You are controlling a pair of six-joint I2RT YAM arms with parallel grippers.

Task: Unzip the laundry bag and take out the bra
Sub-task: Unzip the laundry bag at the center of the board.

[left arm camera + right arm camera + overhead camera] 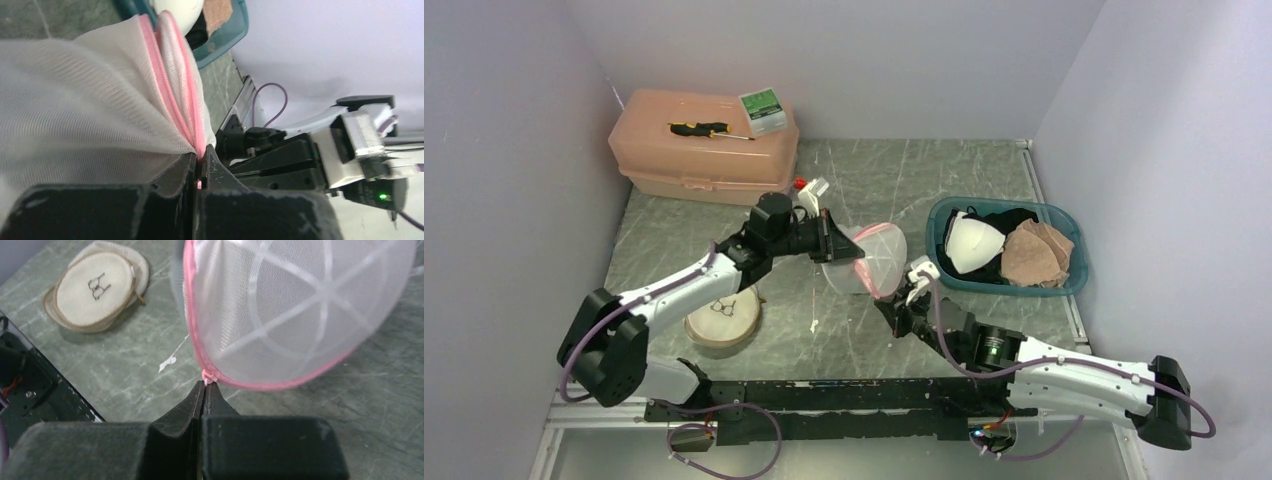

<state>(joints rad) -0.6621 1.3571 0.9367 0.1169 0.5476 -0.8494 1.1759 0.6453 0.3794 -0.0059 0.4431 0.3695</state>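
Laundry bag (869, 262) – a dome of white mesh edged with a pink zipper (175, 85) – is held between the two claws just beside the teal basket (1064, 285), on the side of the basket that faces the arms' middle. The left claw (200, 160) is closed tight on the bag's edge, with mesh and pink zipper tape pinched between its fingers. The right claw (205, 387) is also fully closed, its tips nipping the small pink zipper pull (209, 376) at the lowest point of the rim. The bag's white ribs show through the mesh, but whether anything lies inside I cannot tell. In the basket itself sit a white bra cup (972, 243) and a tan one (1034, 255) over dark fabric. Farther from the basket, beyond the bag, another round laundry bag (722, 318) lies flat on the grey tabletop (944, 180) – and a peach plastic case (704, 150) stands against the back wall.
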